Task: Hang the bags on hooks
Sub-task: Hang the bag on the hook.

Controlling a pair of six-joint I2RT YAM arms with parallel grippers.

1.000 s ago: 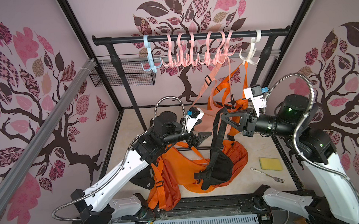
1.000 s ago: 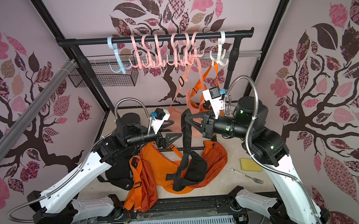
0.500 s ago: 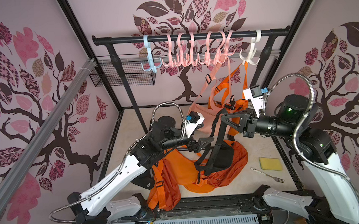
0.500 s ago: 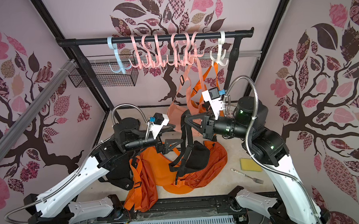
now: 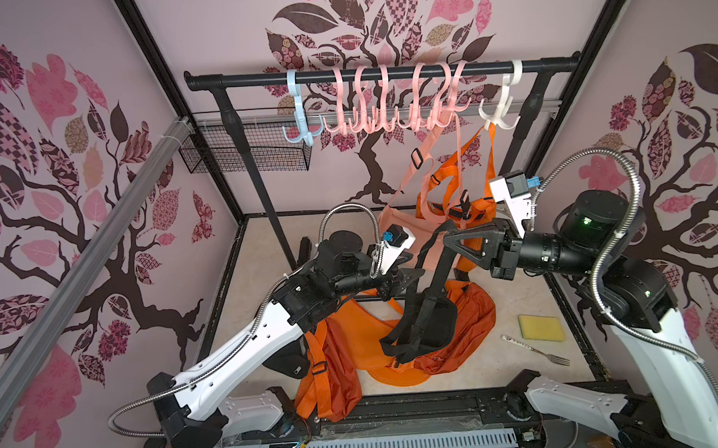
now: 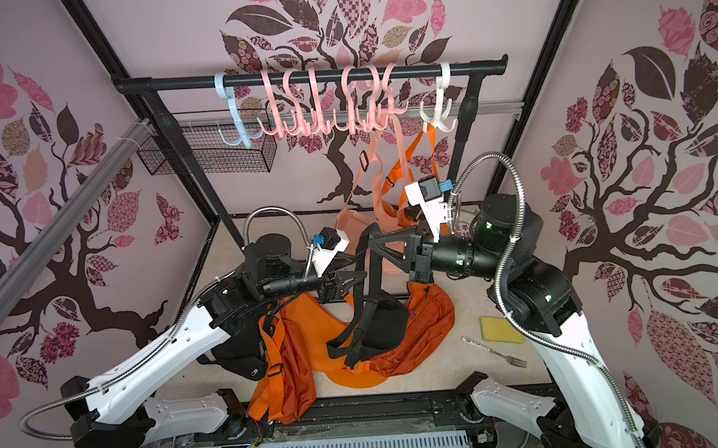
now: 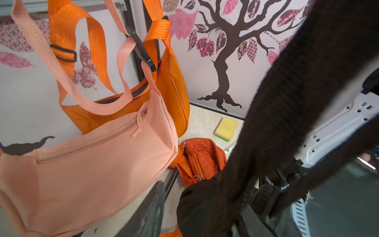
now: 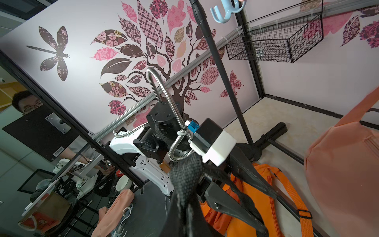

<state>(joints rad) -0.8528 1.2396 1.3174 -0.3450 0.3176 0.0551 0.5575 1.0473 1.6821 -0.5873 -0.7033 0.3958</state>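
A black bag hangs just above the floor by its black strap. My right gripper is shut on the top of that strap. My left gripper sits lower on the same strap, jaws apart with the strap between them, against one finger. Above, a black rail carries a blue hook, several pink hooks and a white hook.
A peach bag and an orange bag hang from the hooks just behind both grippers. More orange bags lie on the floor. A yellow sponge and fork lie at right. A wire basket is on the back wall.
My left gripper has moved right onto the black strap and its jaws have narrowed around it. The right gripper has held still with the strap.
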